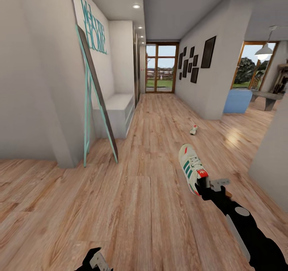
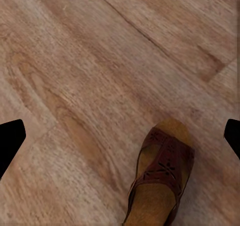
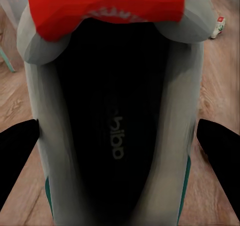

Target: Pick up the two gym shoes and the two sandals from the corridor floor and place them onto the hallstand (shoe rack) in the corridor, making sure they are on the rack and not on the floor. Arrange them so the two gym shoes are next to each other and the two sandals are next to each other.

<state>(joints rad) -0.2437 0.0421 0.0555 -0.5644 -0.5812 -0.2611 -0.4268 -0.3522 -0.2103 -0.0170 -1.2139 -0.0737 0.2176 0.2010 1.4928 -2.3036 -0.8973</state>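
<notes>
Sneaker, white with green stripes and red tongue patch [image 1: 193, 168], hangs heel-first in the right gripper [image 1: 208, 185], clamped for carrying. Far ahead lies its twin [image 1: 193, 129]. Beneath the spread left gripper [image 1: 97, 260]: brown leather sandal [image 2: 162, 181] on the wood-plank floor [image 1: 140, 207].

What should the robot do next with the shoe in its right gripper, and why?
Probably carry the gym shoe, held at its heel by the right gripper, towards the white hallstand ahead on the left. The second gym shoe lies on the floor further down the corridor.
</notes>
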